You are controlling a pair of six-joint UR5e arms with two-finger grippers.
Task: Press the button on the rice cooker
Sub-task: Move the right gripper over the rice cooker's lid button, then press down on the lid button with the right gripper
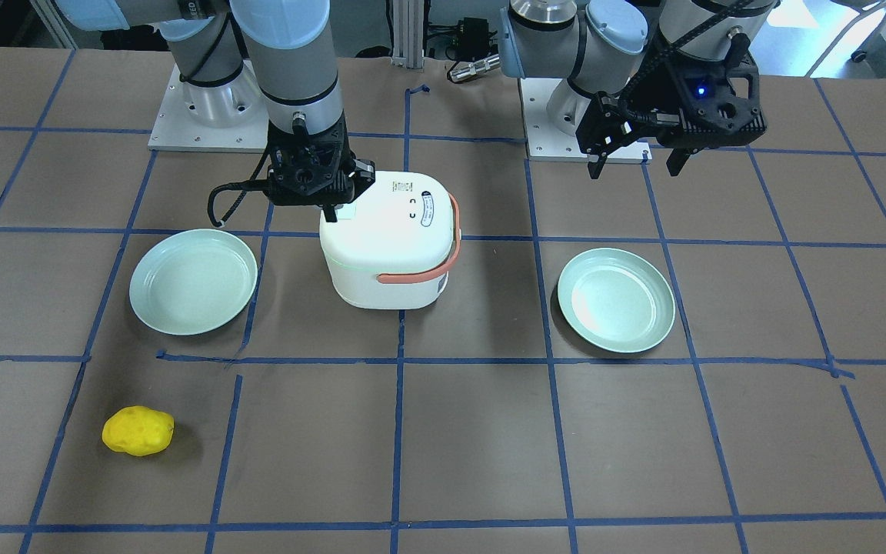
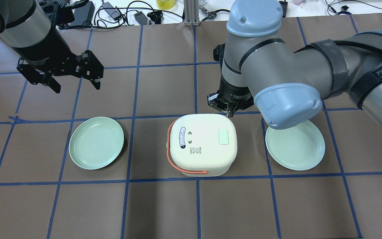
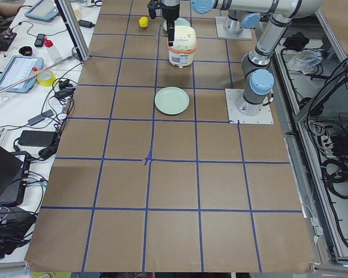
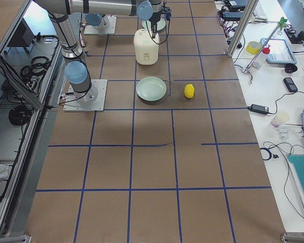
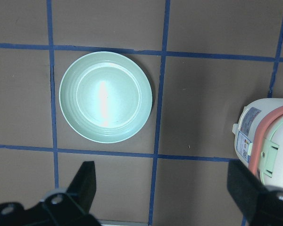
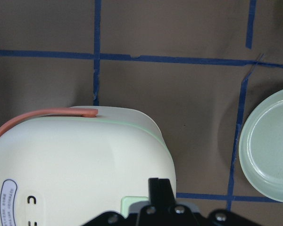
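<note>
The white rice cooker (image 2: pixel 202 142) with an orange handle stands mid-table; it also shows in the front view (image 1: pixel 389 246) and the right wrist view (image 6: pixel 80 165). Its pale green button (image 2: pixel 223 136) is on the lid's right end. My right gripper (image 2: pixel 229 114) is shut and points down at the lid's edge right by the button (image 6: pixel 132 203), with its fingertips (image 6: pixel 160 188) together just beside it. I cannot tell whether they touch it. My left gripper (image 2: pixel 75 84) is open and empty, hovering well off to the left above the table (image 5: pixel 165 188).
One pale green plate (image 2: pixel 96 142) lies left of the cooker and another (image 2: pixel 295 145) right of it, partly under my right arm. A yellow lumpy object (image 1: pixel 138 431) lies on the operators' side. Cables and gear line the far table edge.
</note>
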